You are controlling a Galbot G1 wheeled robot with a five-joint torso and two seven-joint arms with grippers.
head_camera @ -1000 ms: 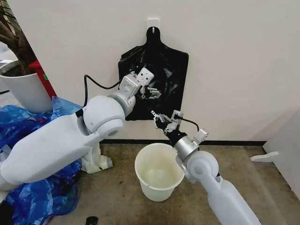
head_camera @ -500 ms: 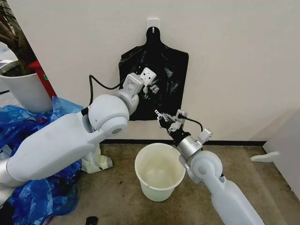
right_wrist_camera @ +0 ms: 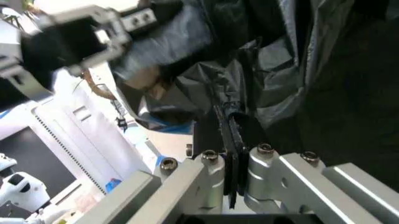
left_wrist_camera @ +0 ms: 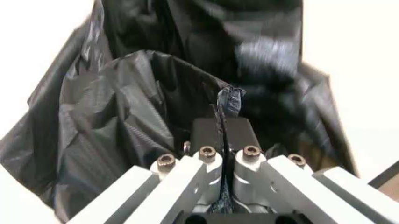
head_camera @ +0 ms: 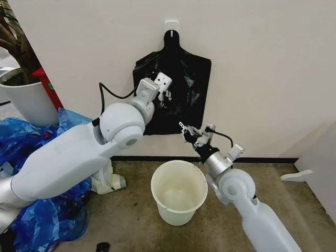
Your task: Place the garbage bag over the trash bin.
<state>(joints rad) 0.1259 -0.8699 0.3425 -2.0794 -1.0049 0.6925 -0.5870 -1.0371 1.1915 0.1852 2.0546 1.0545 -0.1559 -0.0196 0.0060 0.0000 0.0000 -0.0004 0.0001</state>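
The garbage bag point(head_camera: 181, 92) hangs on the wall above the trash bin point(head_camera: 178, 192) on the floor; our left gripper point(head_camera: 164, 96) pinches its film up high, and our right gripper point(head_camera: 195, 134) clamps its lower edge

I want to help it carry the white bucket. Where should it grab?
Probably the rolled rim of the trash bin, coming from above. It stands upright, open and empty, so one finger could slip inside, one outside. Both pincers, left and right, are busy pinching the garbage bag.
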